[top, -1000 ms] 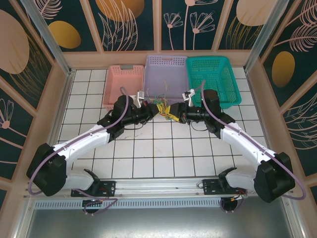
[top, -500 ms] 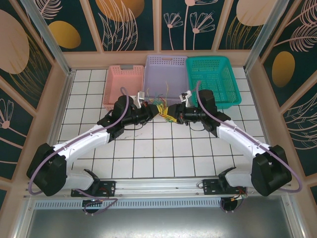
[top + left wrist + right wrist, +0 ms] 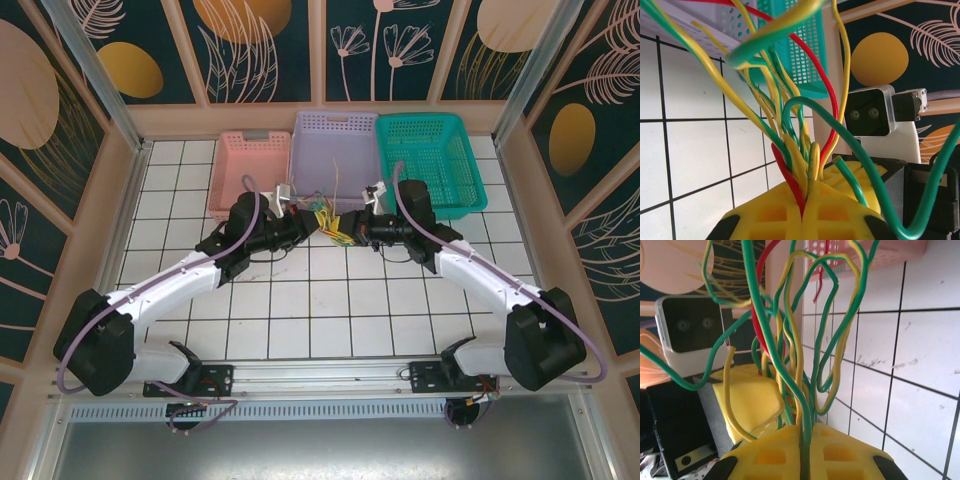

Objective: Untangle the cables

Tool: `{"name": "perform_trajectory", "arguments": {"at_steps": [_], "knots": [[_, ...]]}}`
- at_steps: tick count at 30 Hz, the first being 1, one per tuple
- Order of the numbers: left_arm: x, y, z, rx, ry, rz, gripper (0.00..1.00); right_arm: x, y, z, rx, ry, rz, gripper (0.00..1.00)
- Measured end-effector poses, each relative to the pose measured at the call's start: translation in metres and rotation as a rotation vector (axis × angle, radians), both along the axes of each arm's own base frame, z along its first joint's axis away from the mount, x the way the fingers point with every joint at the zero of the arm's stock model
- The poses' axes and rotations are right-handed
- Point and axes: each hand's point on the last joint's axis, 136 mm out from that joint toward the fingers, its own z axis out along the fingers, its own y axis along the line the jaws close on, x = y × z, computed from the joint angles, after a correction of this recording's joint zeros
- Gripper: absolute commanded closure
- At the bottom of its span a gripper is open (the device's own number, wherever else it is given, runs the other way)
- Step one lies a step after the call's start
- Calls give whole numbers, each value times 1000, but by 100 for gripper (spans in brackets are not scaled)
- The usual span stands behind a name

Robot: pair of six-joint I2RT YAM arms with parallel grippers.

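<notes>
**Near edge, overhead view.** Two arm bases are bolted side by side. Both arms reach forward over the white tiled surface (image 3: 330,300) and converge at its middle.

**Left fingers (image 3: 307,223).** Yellow pads. In the left wrist view (image 3: 775,215) they are pressed together, with red, yellow and green strands pinched in the seam between them.

**Right fingers (image 3: 349,232).** Yellow pads. In the right wrist view (image 3: 765,455) they are closed on green and yellow strands that rise straight out of the seam. The two pairs sit just beside each other and face each other.

**Cables (image 3: 328,218).** One tangled bundle is held above the surface between the two pairs of fingers, in front of the lilac basket. The overhead view gives only a small yellow-green knot with loose ends splaying towards the baskets. The wrist views separate the strands:
- Left wrist view (image 3: 790,125): a red wire arching up and a green loop sweeping right.
- Right wrist view (image 3: 805,355): looping green and yellow wires with one red behind.

**Opposing hardware.** The left wrist view shows the right fingers (image 3: 872,172) and a white wrist camera (image 3: 872,112) above them. The right wrist view shows the left fingers (image 3: 747,400) under the other white camera (image 3: 690,332).

**Far row, against the wall.** Pink basket (image 3: 235,170), lilac basket (image 3: 335,150) and teal basket (image 3: 430,160). The teal mesh (image 3: 800,65) stands behind the strands in the left wrist view, and the pink rim (image 3: 885,255) in the right wrist view.
</notes>
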Motion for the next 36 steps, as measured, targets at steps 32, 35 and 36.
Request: {"name": "perform_trajectory", "arguments": {"at_steps": [32, 35, 36], "knots": [[-38, 16, -7, 85, 59, -16, 100, 3, -96, 11, -153, -123, -547, 100], [-34, 12, -11, 127, 58, -35, 100, 2, -98, 4, -178, -110, -562, 100], [-33, 10, -13, 138, 58, -45, 100, 2, -99, 3, -183, -108, -568, 100]]}}
